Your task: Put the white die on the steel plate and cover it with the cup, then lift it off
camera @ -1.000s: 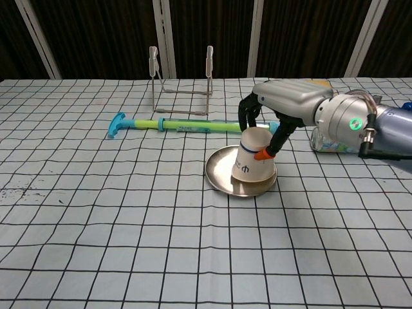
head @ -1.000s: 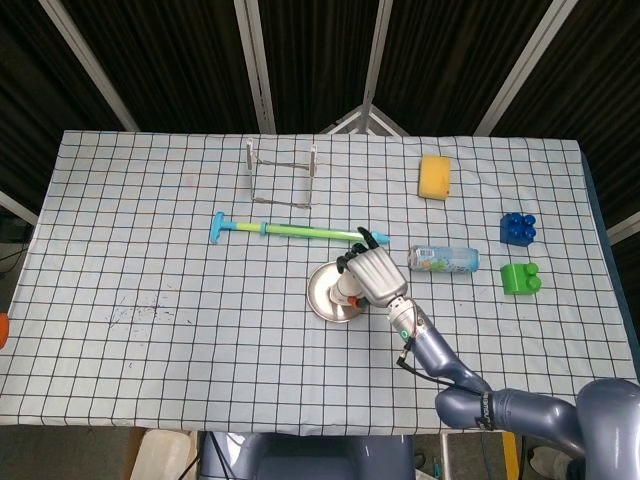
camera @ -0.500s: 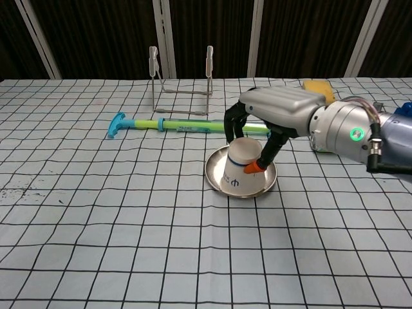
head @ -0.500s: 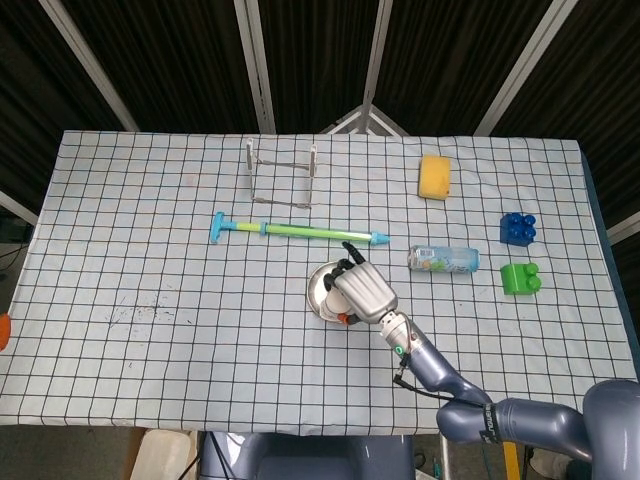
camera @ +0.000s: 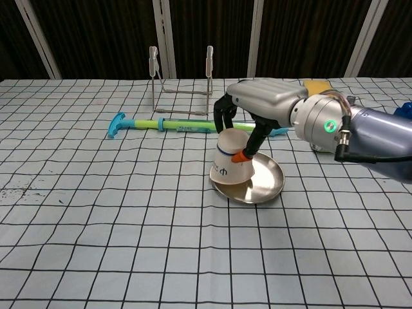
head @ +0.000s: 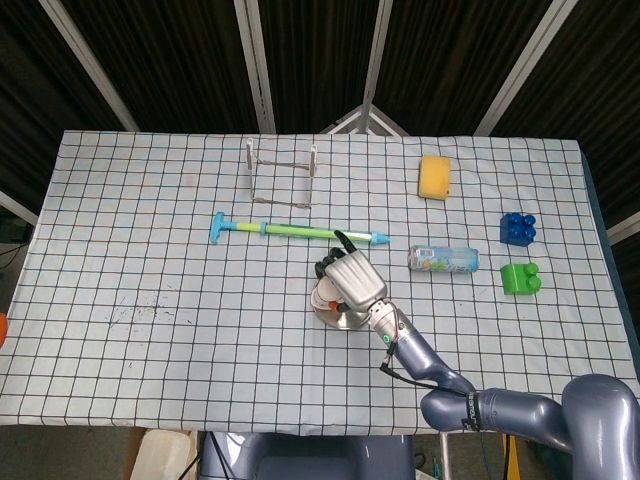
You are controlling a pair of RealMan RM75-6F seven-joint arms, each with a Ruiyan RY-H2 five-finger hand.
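My right hand (camera: 261, 103) grips an upside-down white paper cup (camera: 230, 165) from above, near its base. The cup is tilted and sits over the left rim of the steel plate (camera: 269, 178), its mouth partly past the edge. From the head view, the right hand (head: 350, 279) hides most of the cup, and only a sliver of the plate (head: 345, 317) shows below it. No white die shows in either view; the bare right part of the plate holds nothing. My left hand is out of sight.
A wire rack (camera: 181, 77) stands behind, with a green and blue stick tool (camera: 174, 124) lying in front of it. To the right lie a drink can (head: 443, 260), a yellow sponge (head: 434, 176), a blue block (head: 517, 228) and a green block (head: 520, 278).
My right hand has carried the cup leftward across the plate, from its right-centre to over its left rim, and the cup is more tilted. The plate's right side is now uncovered.
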